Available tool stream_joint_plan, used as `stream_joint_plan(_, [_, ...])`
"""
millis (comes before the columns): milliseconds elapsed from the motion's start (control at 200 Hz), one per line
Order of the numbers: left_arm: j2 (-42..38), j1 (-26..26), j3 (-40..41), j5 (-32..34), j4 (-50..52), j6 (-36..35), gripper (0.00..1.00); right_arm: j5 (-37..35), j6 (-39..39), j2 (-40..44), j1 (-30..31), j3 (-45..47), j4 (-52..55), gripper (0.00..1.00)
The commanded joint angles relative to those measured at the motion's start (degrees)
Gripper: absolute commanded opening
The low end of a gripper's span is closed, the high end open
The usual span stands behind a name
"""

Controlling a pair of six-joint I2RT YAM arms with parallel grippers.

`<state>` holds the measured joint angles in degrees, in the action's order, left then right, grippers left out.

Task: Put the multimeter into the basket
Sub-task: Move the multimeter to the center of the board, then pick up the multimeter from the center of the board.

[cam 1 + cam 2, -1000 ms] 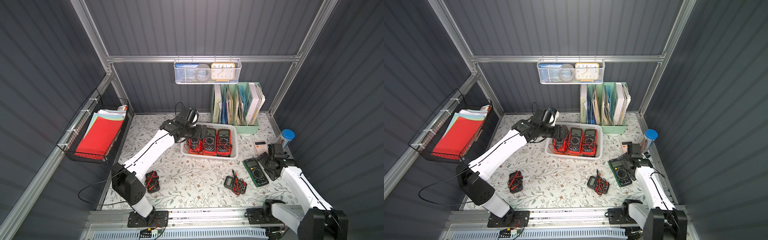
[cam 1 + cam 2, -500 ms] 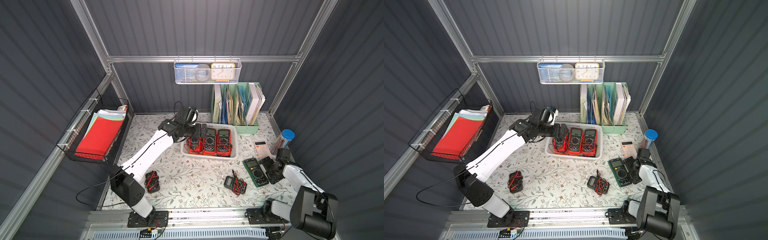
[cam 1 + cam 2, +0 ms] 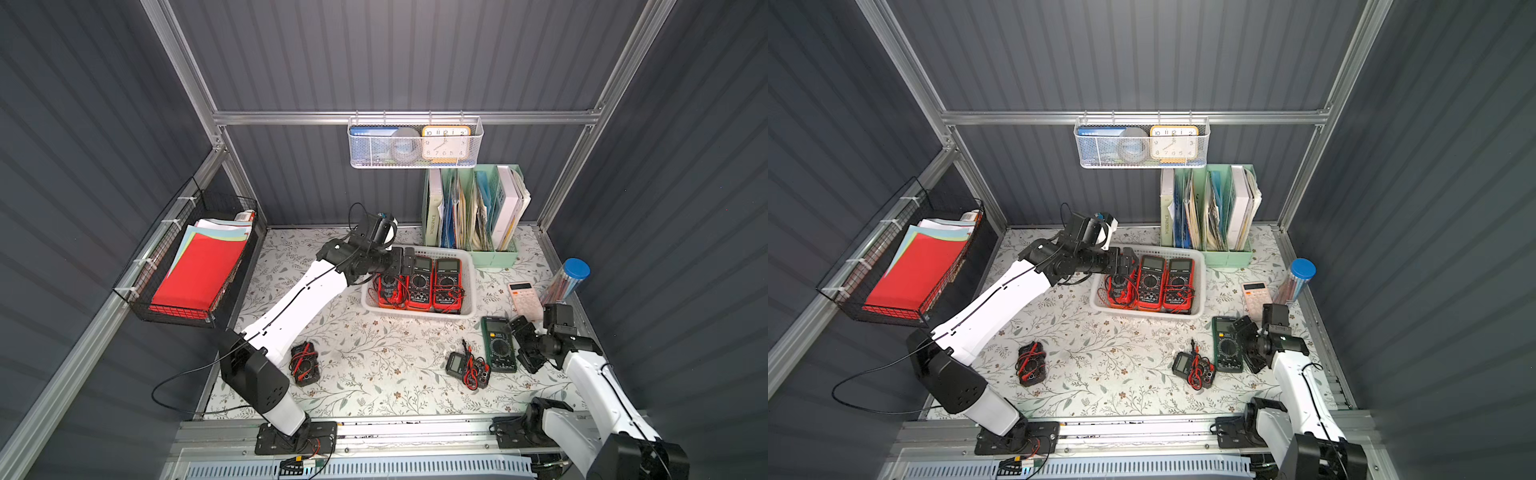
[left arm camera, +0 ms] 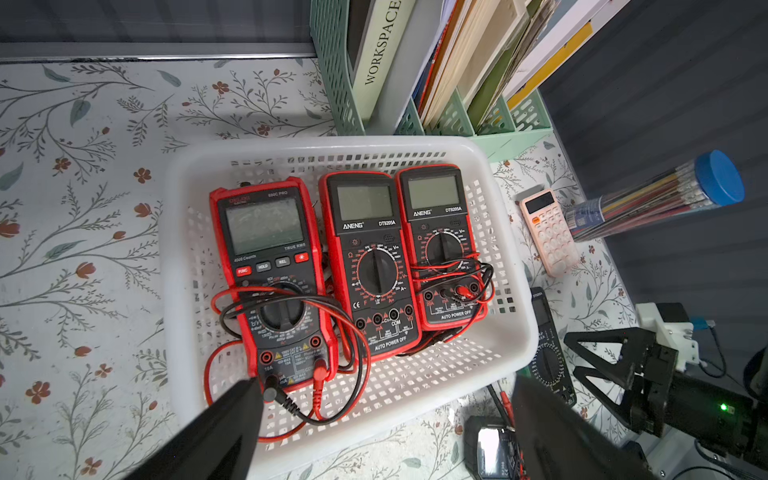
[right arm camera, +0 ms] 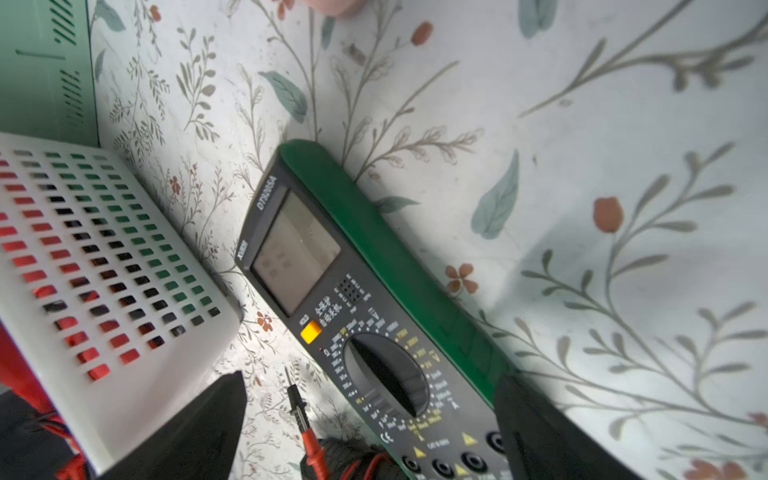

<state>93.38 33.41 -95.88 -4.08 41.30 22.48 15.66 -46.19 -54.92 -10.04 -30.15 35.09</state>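
Note:
A green multimeter (image 3: 498,343) (image 3: 1227,343) (image 5: 374,291) lies flat on the floral table, right of the front of the white perforated basket (image 3: 415,312) (image 3: 1142,314) (image 4: 374,145) (image 5: 124,407). My right gripper (image 3: 524,345) (image 3: 1248,345) (image 5: 370,386) is open, low at the green multimeter's right edge; in the right wrist view its fingers flank the dial end. Three red multimeters (image 4: 374,266) lie side by side in the basket. My left gripper (image 3: 405,259) (image 3: 1127,259) (image 4: 384,386) hovers open and empty over the basket's left end.
A small dark multimeter with red leads (image 3: 467,368) lies left of the green one. Another (image 3: 304,363) lies by the left arm's base. A pink calculator (image 3: 524,297), a pencil tube (image 3: 567,280), a green file holder (image 3: 469,216) and a black wire basket (image 3: 195,266) ring the table.
My right gripper has come down and in toward the green multimeter's right side. The left arm has hardly moved over the basket.

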Motion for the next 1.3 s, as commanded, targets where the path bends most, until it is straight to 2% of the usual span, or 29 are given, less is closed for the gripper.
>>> stream_joint_plan(0, [-0.1, 0.5, 0.7, -0.1, -0.5, 0.7, 0.99, -5.9, 8.6, -4.4, 2.2, -4.0, 7.5, 0.99])
stream_joint_plan(120, [0.0, 0.6, 0.5, -0.5, -0.4, 0.7, 0.99, -4.4, 13.2, -11.0, 4.9, -6.2, 7.4, 0.99])
stream_joint_plan(250, [0.0, 0.8, 0.1, -0.6, -0.1, 0.5, 0.99, -11.6, 13.9, -13.6, 11.2, -9.6, 8.9, 0.99])
stream_joint_plan(395, [0.0, 0.9, 0.2, -0.5, -0.3, 0.5, 0.99, -13.9, 14.0, -14.2, 11.9, -10.0, 7.9, 0.99])
stream_joint_plan(550, [0.2, 0.9, 0.1, -0.6, -0.3, 0.6, 0.99, -15.9, 13.9, -18.9, 12.1, -9.7, 6.5, 0.99])
stream_joint_plan(650, [0.0, 1.0, 0.1, -0.4, -0.4, 0.4, 0.99, -15.2, 14.1, -20.5, 12.1, -8.5, 4.0, 0.99])
stream_joint_plan(770, [0.0, 1.0, 0.2, -0.1, -0.1, 0.2, 0.99, -12.1, 13.5, -19.0, 12.4, -6.6, 1.8, 0.99])
stream_joint_plan(1031, [0.1, 1.0, 0.4, -0.2, -0.3, 0.2, 0.99, -8.1, 10.6, -9.9, 13.1, -4.5, 0.2, 0.99])
stream_joint_plan(1296, [0.2, 1.0, 0.2, -0.3, -0.3, 0.2, 0.99, -9.8, 10.5, -13.7, 14.9, -5.3, 0.5, 0.99])
